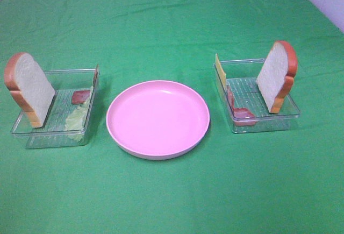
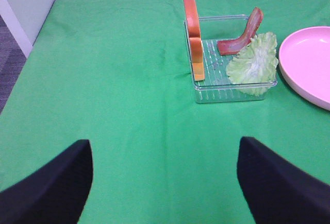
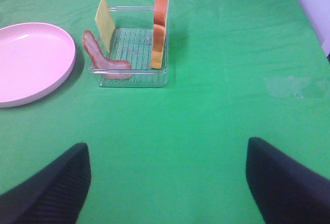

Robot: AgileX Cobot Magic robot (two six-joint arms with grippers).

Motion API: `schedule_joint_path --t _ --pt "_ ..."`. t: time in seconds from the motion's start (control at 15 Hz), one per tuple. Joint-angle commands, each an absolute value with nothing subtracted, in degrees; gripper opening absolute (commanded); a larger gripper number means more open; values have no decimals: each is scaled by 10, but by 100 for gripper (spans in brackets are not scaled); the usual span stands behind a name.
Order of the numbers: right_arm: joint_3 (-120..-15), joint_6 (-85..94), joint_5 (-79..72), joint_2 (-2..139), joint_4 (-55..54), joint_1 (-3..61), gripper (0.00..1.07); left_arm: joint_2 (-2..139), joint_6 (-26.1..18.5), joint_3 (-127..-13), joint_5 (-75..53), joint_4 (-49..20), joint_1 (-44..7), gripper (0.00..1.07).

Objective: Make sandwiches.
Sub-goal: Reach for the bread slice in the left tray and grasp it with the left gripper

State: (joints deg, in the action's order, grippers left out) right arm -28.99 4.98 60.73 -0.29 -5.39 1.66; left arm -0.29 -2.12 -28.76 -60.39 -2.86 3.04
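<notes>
Two bread slices stand on edge in clear trays. The left bread (image 1: 29, 89) (image 2: 193, 36) shares its tray with a bacon strip (image 1: 80, 97) (image 2: 242, 33) and a lettuce round (image 1: 75, 118) (image 2: 255, 59). The right bread (image 1: 277, 75) (image 3: 161, 26) stands with a cheese slice (image 1: 219, 68) (image 3: 105, 20) and a bacon strip (image 1: 242, 113) (image 3: 103, 59). My left gripper (image 2: 165, 183) is open over bare cloth, well short of its tray. My right gripper (image 3: 167, 183) is likewise open and empty, short of its tray. Neither arm shows in the exterior high view.
A pink round plate (image 1: 157, 118) (image 2: 309, 64) (image 3: 31, 62) lies empty between the left tray (image 1: 54, 137) (image 2: 232, 92) and the right tray (image 1: 263, 123) (image 3: 134, 77). Green cloth covers the table. The table's edge shows at the far corners.
</notes>
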Motion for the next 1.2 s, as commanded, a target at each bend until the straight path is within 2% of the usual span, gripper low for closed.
schedule_joint_path --t 0.07,1.2 --pt "-290 57 607 -8 -52 14 78 -15 -22 -286 -599 -32 31 74" --pt "-290 57 607 -8 -52 14 78 -15 -22 -286 -599 -32 31 74"
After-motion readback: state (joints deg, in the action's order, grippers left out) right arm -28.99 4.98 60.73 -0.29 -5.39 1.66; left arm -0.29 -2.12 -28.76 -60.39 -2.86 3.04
